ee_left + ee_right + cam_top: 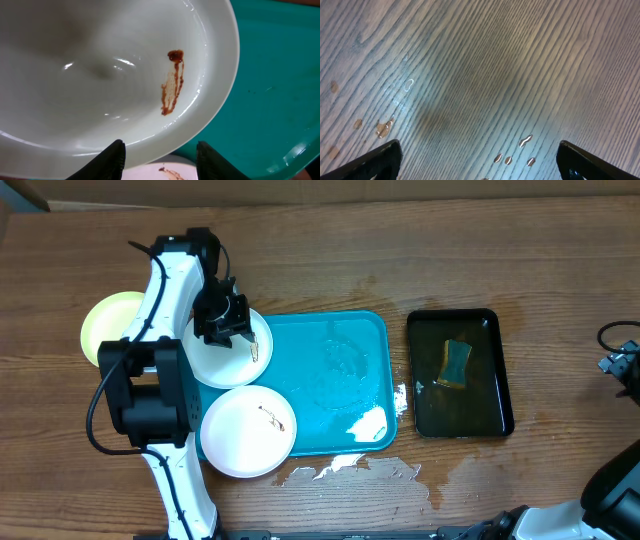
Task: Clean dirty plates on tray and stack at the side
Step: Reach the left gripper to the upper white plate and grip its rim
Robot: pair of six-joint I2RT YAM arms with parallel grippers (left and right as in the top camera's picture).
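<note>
The left gripper (228,320) hangs over a smeared white plate (232,360) lapping the left rim of the teal tray (340,370), fingers (112,159) half-parted astride the plate's edge (whether they pinch it cannot be told), apparently readying it for cleaning. A second dirty plate (247,432) sits at that tray's front-left corner; the yellow-green plate (105,330), left of it on the table (400,260), likely starts the stack. Far to the tray's right, the right gripper (479,155) gapes empty, the sponge (456,364) unclaimed in the black tray (492,395).

Smeared white plates (248,432) overlap teal tray (330,375); yellow-green plate (105,325) beside.
</note>
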